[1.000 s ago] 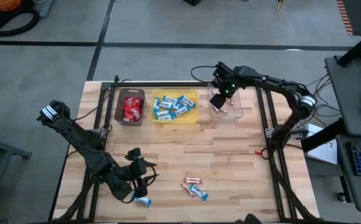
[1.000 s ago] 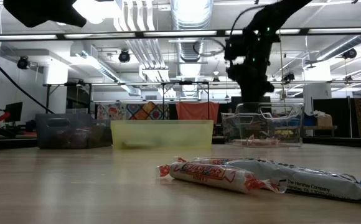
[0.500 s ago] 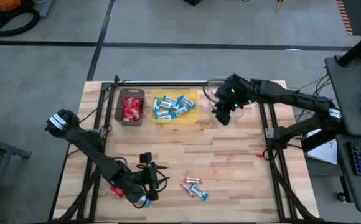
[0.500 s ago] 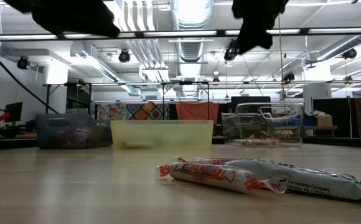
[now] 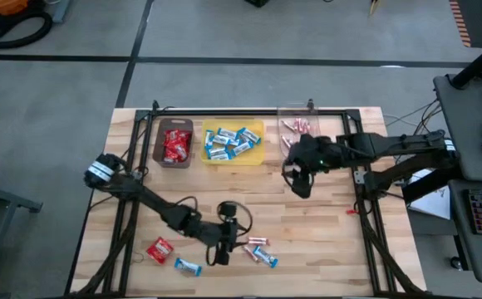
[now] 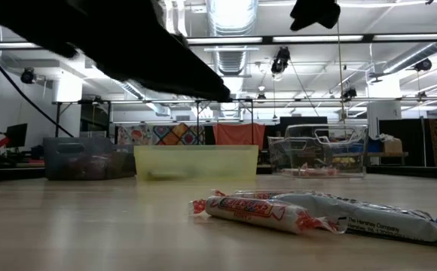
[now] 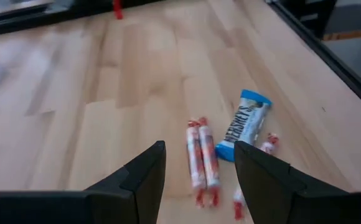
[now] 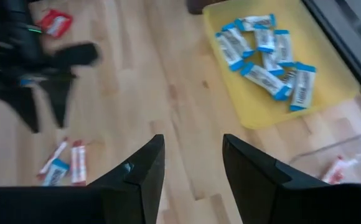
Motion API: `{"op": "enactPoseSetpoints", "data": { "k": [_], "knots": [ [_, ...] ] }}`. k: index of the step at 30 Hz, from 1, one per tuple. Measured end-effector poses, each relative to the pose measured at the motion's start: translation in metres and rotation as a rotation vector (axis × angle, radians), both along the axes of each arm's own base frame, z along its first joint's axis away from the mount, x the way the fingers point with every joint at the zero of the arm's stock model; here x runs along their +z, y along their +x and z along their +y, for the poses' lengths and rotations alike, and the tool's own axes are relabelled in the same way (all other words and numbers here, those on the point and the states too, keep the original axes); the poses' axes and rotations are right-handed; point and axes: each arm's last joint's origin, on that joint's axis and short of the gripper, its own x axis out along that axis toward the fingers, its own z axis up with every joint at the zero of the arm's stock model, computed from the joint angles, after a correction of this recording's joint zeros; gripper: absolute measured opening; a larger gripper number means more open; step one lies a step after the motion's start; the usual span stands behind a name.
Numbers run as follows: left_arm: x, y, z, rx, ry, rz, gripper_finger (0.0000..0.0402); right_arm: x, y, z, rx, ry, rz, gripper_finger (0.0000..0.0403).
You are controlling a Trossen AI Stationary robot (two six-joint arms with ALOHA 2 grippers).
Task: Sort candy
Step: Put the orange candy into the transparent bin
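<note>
Left end effector (image 7: 199, 163) hovered, fingers apart, over pink sticks (image 7: 202, 158): light, crinkly; best pinched mid-length. Right end effector (image 8: 190, 163) empty, apart.

Right gripper (image 8: 191, 168) sits above the wooden table (image 8: 143, 81), its two dark fingers (image 8: 140, 171) apart with bare wood showing between them. A yellow bin (image 8: 305, 106) holds a heap of blue-and-white bars (image 8: 264, 56). Beside it, the clear bin (image 8: 330, 149) holds pink sticks (image 8: 339, 167). Farther off, the left gripper (image 8: 43, 102) hangs over the wood. A red packet (image 8: 55, 23) lies beyond it. Four loose candies (image 8: 65, 163) lie close together on the table.
</note>
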Motion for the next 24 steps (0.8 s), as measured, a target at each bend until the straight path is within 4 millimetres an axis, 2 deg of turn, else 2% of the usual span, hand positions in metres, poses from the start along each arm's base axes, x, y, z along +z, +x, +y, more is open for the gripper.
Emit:
{"op": "enactPoseSetpoints", "data": {
  "k": [7, 14, 24],
  "knots": [
    [-0.035, 0.023, 0.027, -0.001, 0.017, 0.043, 0.0173, 0.003, -0.001, 0.030, 0.045, -0.030, -0.047, 0.0148],
    [-0.063, 0.030, 0.023, -0.004, -0.037, 0.029, 0.0173, 0.000, -0.005, 0.051, 0.039, -0.081, -0.055, 0.0146],
    [-0.079, 0.032, 0.024, 0.038, -0.095, 0.034, 0.0173, -0.017, -0.006, 0.059, 0.017, -0.091, -0.032, 0.0143]
  ]
}}
